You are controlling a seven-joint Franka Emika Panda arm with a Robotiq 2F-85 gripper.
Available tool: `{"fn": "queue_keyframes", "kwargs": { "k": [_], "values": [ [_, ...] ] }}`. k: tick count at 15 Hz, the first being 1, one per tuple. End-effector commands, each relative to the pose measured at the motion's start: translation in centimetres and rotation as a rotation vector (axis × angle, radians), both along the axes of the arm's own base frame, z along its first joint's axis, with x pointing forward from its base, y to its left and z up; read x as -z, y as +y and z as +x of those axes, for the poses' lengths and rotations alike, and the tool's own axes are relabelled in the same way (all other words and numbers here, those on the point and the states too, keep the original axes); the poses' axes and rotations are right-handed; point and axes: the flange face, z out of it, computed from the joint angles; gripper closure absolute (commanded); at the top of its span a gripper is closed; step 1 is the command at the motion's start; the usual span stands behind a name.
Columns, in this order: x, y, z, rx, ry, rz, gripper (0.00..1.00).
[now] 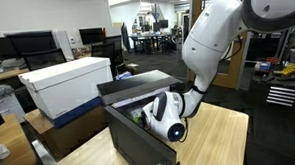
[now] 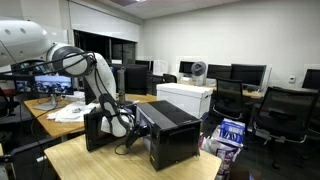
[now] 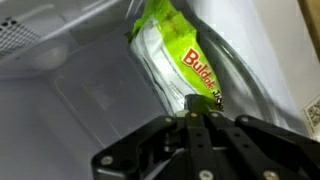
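Wrist view: hand (image 3: pixel 200 113) closed tight on a green packet (image 3: pixel 165 55); the black box (image 1: pixel 135 143) hides part of it in the first exterior view and all of it in the second.

The only print I can read is in the wrist view, on the green-and-white packet (image 3: pixel 172 60). Red letters spell "Buldak" and run down its face. Small dark print beside them is too blurred to read. Nothing is legible in either exterior view.
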Motion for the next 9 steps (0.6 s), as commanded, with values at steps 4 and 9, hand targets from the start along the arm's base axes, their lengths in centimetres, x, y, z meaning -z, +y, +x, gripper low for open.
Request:
{"fn": "queue_keyframes", "kwargs": {
  "k": [4, 9],
  "values": [
    [0.0, -0.2, 2.2, 0.076, -0.031, 0.038, 1.0],
    [-2.0, 0.2, -0.2, 0.169, 0.08, 0.08, 0.6]
  ]
}}
